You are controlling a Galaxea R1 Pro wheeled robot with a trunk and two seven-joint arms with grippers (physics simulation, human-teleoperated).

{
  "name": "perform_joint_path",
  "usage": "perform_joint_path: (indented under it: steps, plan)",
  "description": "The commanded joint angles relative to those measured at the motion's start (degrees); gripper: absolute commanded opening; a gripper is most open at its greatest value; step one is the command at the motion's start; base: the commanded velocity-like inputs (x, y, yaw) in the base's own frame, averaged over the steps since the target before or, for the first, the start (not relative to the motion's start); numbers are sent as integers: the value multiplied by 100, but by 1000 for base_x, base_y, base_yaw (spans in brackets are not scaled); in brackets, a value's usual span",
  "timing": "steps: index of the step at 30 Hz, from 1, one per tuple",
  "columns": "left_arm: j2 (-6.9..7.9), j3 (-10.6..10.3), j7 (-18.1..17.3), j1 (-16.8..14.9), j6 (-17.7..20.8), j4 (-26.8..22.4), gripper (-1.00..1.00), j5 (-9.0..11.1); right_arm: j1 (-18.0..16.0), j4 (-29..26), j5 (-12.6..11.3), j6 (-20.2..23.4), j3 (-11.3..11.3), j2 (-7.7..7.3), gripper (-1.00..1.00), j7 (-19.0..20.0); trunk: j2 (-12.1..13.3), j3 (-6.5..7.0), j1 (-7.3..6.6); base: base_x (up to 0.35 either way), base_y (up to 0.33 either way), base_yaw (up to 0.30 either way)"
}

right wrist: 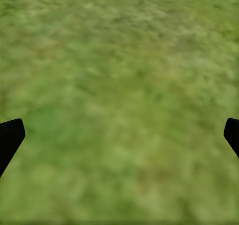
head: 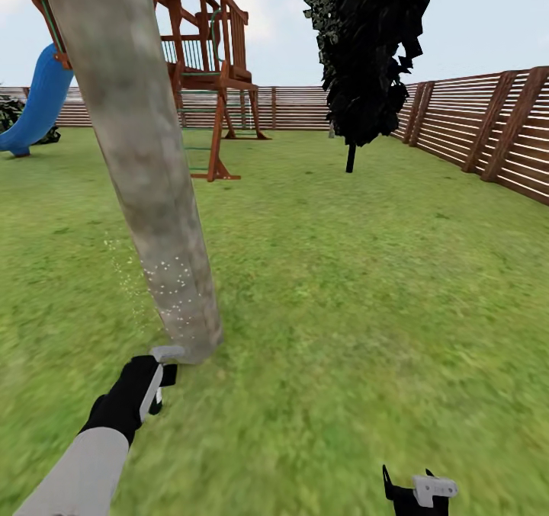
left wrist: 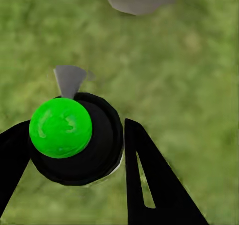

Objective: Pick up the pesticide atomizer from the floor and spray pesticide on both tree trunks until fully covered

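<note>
Rough mottled tree trunk (head: 145, 173); slatted wooden fence (head: 488, 123).

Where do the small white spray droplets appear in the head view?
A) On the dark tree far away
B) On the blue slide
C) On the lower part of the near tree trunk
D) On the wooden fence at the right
C: the white specks sit on the lower tree trunk, just above the pesticide atomizer held by the left gripper.

Ground surface: grass lawn (head: 366, 272), green and mottled, extending to a slatted wooden fence (head: 488, 127). Standing on it: pale grey-beige tree trunk (head: 145, 165), leaning in the head view; wooden play tower (head: 210, 59) with blue slide (head: 34, 100); dark-foliaged tree (head: 366, 51) farther back.
</note>
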Motion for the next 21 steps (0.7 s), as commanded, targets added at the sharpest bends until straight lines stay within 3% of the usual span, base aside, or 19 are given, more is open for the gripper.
perform_joint_path:
  steps: [1, 6, 9, 11, 14, 21]
  plan:
    - [82, 1, 26, 7, -35, 8, -100, 67, 0, 0, 1, 0, 2, 0, 100, 0, 0, 0, 0, 0, 0, 0]
    - [97, 4, 19, 228, -174, 102, -100, 126, 0, 96, -2, 0, 0, -1, 100, 0, 0, 0, 0, 0, 0, 0]
    - [102, 6, 43, 241, -844, 738, -100, 118, 0, 138, 1, 0, 3, -8, 100, 6, 0, 0, 0, 67, -50, 0]
    - [93, 5, 47, 242, -1129, 875, -100, 129, 0, 140, 1, -3, 4, -9, 100, 2, 0, 0, 0, 160, -191, 0]
    - [1, 5, 50, 242, -1205, 960, -100, 295, 0, 148, -7, 0, 4, -17, 100, 0, 0, 0, 0, 174, -220, 0]
    - [-12, 11, 61, 242, -1545, 981, -100, 327, 0, 156, -7, 0, 4, -35, 100, -16, 0, 0, 0, 177, -225, 0]
